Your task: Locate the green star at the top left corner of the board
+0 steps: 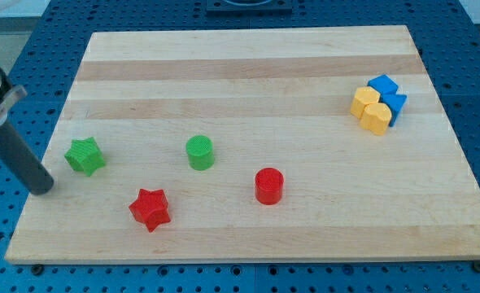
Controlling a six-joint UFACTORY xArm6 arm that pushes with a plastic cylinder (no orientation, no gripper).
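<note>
The green star (85, 155) lies on the wooden board (248, 73) near the view's left edge, about halfway down. My rod comes in from the view's left, and my tip (43, 188) rests at the board's left edge, a little below and left of the green star, apart from it.
A green cylinder (199, 152) sits right of the star. A red star (150, 209) and a red cylinder (268, 185) lie lower down. At the view's right, two yellow blocks (371, 109) and two blue blocks (388, 94) are clustered together.
</note>
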